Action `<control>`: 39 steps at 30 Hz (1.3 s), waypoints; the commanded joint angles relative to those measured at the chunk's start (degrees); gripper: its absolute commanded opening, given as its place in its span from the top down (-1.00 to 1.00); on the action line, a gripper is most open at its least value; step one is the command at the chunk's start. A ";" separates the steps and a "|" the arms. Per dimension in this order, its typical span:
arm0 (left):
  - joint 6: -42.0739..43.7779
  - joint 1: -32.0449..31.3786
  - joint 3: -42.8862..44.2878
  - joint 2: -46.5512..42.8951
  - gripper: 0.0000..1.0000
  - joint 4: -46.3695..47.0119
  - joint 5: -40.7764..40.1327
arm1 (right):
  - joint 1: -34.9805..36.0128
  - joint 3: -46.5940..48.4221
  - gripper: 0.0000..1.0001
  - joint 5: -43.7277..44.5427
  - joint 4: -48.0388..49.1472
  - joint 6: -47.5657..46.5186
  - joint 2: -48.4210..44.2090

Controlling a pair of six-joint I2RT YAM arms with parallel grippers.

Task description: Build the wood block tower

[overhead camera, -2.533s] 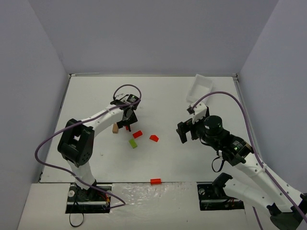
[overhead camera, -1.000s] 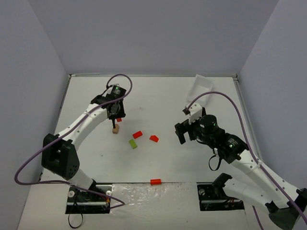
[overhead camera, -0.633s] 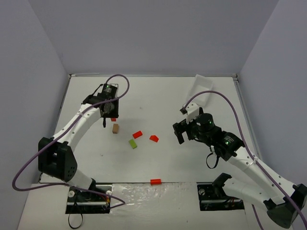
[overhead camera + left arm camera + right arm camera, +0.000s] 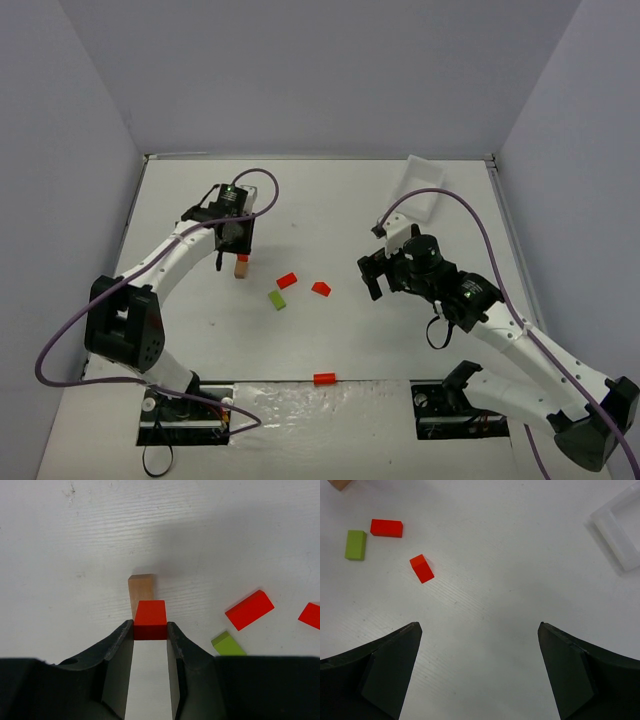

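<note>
Left gripper [image 4: 150,625] is clamped on a red block [image 4: 150,619], jaws narrow, pinching its two sides so the bottom face is free to land flat. It holds the block directly over the near part of the tan block [image 4: 141,587]. That tan block is the base of the wood block tower, so the tower is barely begun. Can't tell if red touches tan yet.

Right gripper [image 4: 480,627] is spread wide and holds nothing. It hangs well to the right of the tan block, likely parked clear of the stacking.

White tray [image 4: 607,527] sits far right of the tan block, toward the back.

Loose stock lies flat just right of the tan block:
- red bar [image 4: 386,528]
- green block [image 4: 356,544]
- small red block [image 4: 422,568]

One more red piece [image 4: 323,378] lies well nearer the arm bases.
</note>
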 commanded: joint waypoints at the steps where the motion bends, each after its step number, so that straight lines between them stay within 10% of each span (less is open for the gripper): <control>1: 1.40 0.93 0.95 0.62 1.00 2.96 0.50 | -0.35 2.83 -1.00 0.67 2.73 -0.01 0.38; 39: 0.79 3.36 1.08 4.12 1.00 4.82 2.19 | -0.35 3.26 -1.00 0.11 2.73 0.07 1.95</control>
